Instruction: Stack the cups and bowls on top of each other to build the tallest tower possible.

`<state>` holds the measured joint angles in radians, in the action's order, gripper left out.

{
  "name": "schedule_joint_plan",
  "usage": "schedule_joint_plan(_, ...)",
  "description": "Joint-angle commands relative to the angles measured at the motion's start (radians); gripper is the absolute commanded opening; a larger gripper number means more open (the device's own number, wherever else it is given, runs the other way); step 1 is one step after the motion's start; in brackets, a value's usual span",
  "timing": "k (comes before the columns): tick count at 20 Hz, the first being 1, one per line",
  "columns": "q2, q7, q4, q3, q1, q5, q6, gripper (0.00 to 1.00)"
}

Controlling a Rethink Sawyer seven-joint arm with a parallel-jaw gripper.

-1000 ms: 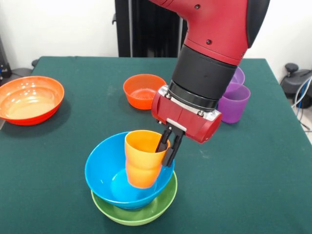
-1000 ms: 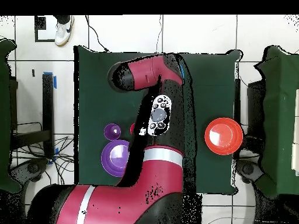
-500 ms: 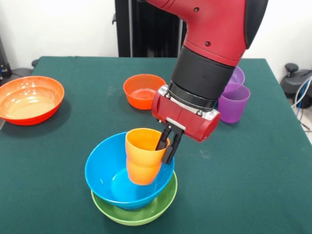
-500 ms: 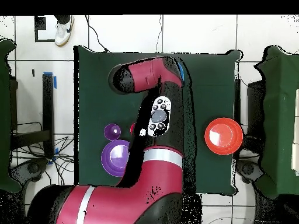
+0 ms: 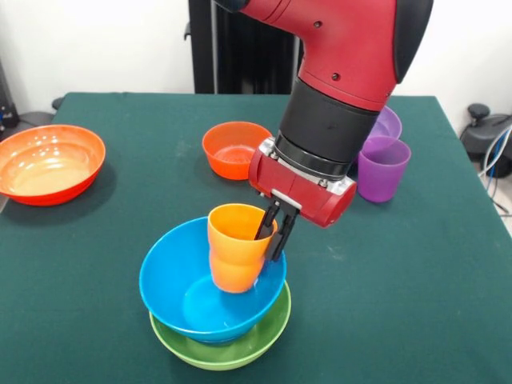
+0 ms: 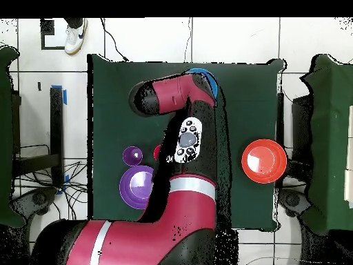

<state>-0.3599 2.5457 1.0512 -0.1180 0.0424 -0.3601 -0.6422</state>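
Front view: early going, only a blue bowl (image 5: pixel 210 282) nested in a green bowl (image 5: pixel 224 340) near the table's near edge. Still loose: orange bowls and purple cup (image 5: pixel 382 168). Gripper (image 5: pixel 272 234) pinching the orange cup's (image 5: pixel 236 248) rim, cup hanging just inside the blue bowl.

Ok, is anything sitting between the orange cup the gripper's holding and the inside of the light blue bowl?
Nothing visible. The gripper pinches the orange cup's rim, holding it inside the light blue bowl, which is nested in the lime green bowl. The bowl's floor under the cup looks bare.
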Motion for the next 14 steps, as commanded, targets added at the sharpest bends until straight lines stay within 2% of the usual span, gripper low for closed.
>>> schedule_joint_plan(1, -0.009, 0.036, 0.118, 0.060, -0.012, 0.016, 0.056, 0.00)
schedule_joint_plan(14, 0.001, 0.021, 0.117, 0.057, -0.001, 0.002, 0.080, 0.00)
